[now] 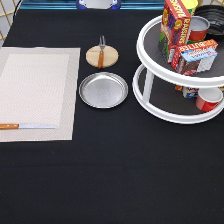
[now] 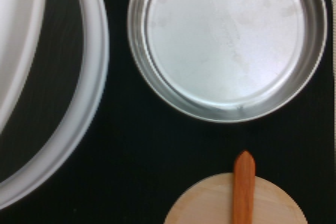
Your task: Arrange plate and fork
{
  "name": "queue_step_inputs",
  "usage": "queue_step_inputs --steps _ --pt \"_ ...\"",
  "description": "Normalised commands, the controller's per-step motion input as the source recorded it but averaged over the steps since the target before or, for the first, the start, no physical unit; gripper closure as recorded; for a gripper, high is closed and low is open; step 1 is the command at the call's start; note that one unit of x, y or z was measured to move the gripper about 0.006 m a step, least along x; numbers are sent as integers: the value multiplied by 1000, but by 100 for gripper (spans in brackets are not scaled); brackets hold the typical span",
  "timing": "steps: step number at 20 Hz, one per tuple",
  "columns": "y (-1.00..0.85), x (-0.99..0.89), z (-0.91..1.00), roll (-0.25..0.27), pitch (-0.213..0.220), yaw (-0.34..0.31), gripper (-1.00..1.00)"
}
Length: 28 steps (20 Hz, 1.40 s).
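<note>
The plate lies on the black surface (image 1: pixel 110 170) and the fork on the wooden coaster, neither on the placemat (image 1: pixel 37 92). Going by the exterior view from its bottom edge upward, the nearest thing is the knife (image 1: pixel 27 126), wooden handle pointing to nine o'clock and blade to three, lying across the lower part of the pale woven placemat at the left. The mat's far edge reaches up about level with the coaster.

Just to the three o'clock side of the mat sits the round silver plate, flat on the cloth and apart from the mat's edge. At twelve o'clock from the plate, close but not touching, is the round pale wooden coaster (image 1: pixel 102 56); the fork rests on top of it, brown handle toward six o'clock and tines toward twelve, reaching past the coaster's far rim.

At three o'clock from the plate stands a white two-tier turntable rack (image 1: pixel 145 95), its lower ring just beside the plate's rim. It carries a red cup (image 1: pixel 209 99) on the lower tier and, on the upper, a small carton (image 1: pixel 196 57), a tall red box (image 1: pixel 176 22) and a red-sided can (image 1: pixel 199 29).

The wrist view shows the plate (image 2: pixel 225 55), the fork handle's tip (image 2: pixel 244 187) on the coaster (image 2: pixel 206 205), and the rack's white rim (image 2: pixel 82 100).

The pincer does not appear in the exterior view, so its opening and any hold cannot be told.
</note>
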Motion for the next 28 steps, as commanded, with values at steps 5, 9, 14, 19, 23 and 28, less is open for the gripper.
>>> queue_step_inputs --steps 5,9,14,19,23,28 --pt "-204 474 208 57 77 0 -100" --pt "-323 728 180 80 90 0 -100" --pt "-319 886 61 74 105 0 -100" --pt "-157 1000 0 27 107 0 -100" --pt "-57 1000 0 6 74 0 -100" --pt "-85 1000 -62 23 25 0 -100"
